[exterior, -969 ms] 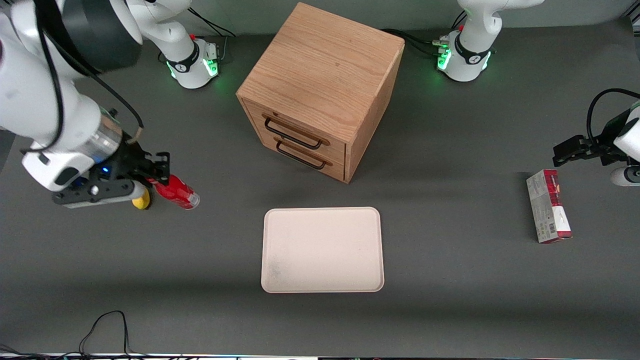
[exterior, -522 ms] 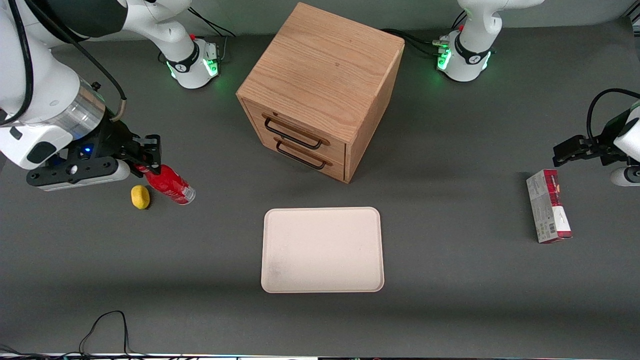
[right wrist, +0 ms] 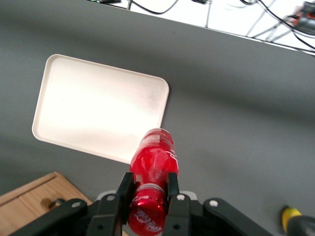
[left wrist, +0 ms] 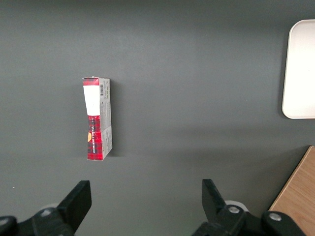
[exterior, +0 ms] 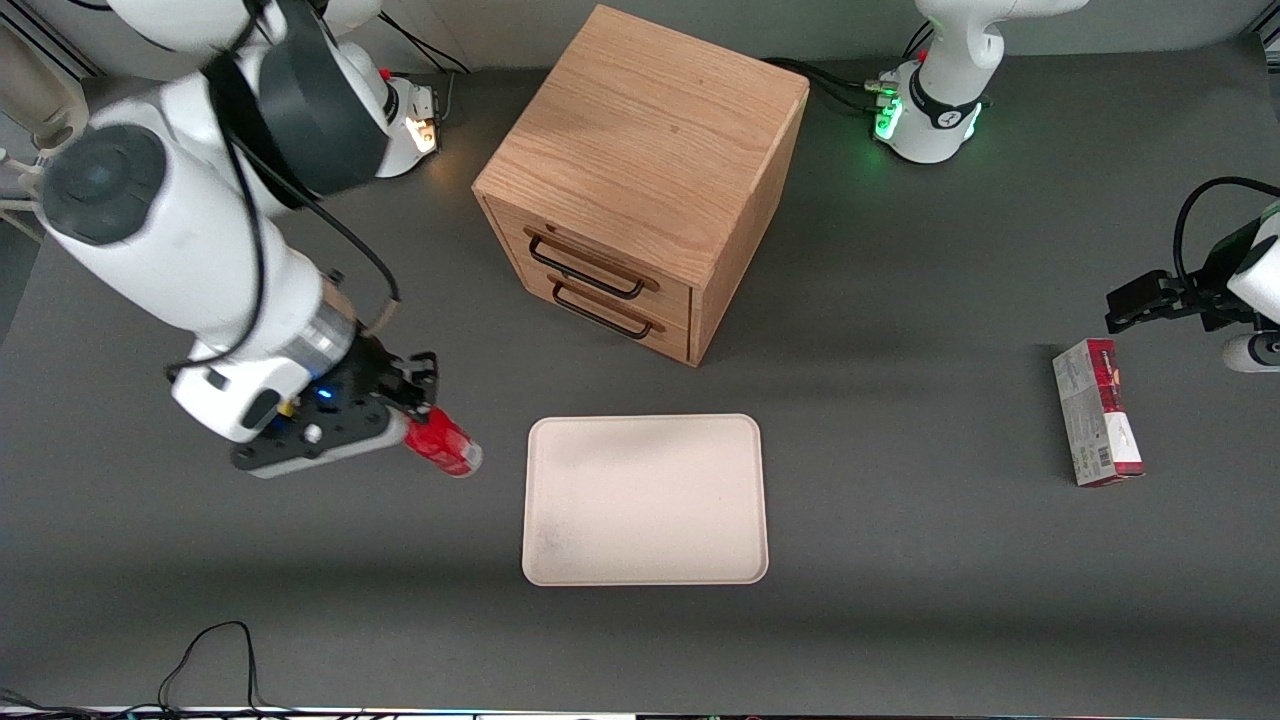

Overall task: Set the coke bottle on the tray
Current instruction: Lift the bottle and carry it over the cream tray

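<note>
My right gripper [exterior: 418,412] [right wrist: 147,184] is shut on the coke bottle [exterior: 442,447] [right wrist: 153,164], gripping it just below its red cap. The red bottle hangs tilted above the dark table, its clear base pointing toward the tray. The cream-white tray [exterior: 645,498] [right wrist: 98,108] lies flat in front of the wooden drawer cabinet [exterior: 640,180], nearer to the front camera. The bottle hovers just off the tray's edge that faces the working arm's end; nothing rests on the tray. A strip of the tray [left wrist: 300,69] also shows in the left wrist view.
A red-and-grey carton [exterior: 1097,412] [left wrist: 97,118] lies toward the parked arm's end of the table. A small yellow object [right wrist: 290,215] shows in the right wrist view; my arm hides it in the front view. Black cables [exterior: 205,665] lie at the table's front edge.
My gripper has carried the coke bottle from beside the yellow object toward the tray, ending close to the tray's edge. The yellow object is now covered by my arm in the front view.
</note>
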Controlling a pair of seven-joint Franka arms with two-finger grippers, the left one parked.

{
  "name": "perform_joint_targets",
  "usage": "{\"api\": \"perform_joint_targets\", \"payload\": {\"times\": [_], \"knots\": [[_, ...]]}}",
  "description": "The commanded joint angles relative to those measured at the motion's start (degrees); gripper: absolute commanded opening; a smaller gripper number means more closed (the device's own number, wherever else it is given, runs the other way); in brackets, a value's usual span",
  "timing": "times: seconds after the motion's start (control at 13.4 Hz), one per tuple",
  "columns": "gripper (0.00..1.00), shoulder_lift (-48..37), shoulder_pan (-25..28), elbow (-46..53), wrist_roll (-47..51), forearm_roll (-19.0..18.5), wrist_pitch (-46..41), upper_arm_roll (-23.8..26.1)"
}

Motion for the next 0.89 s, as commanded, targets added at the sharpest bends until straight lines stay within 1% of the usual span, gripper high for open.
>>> {"api": "perform_joint_targets", "payload": {"times": [0.0, 0.07, 0.15, 0.45, 0.82], "knots": [[0.02, 3.27, 4.48, 4.55, -0.91, -4.49, 0.93, -0.09], [0.02, 3.62, 6.15, 4.55, -0.91, -6.17, 1.02, -0.09], [0.02, 3.72, 6.86, 4.55, -0.83, -6.54, 1.11, -0.09], [0.02, 4.33, 6.70, 4.29, -1.00, -6.45, 4.17, 0.09], [0.02, 13.27, 5.82, 4.20, -1.00, -5.93, 11.29, 0.00]]}}
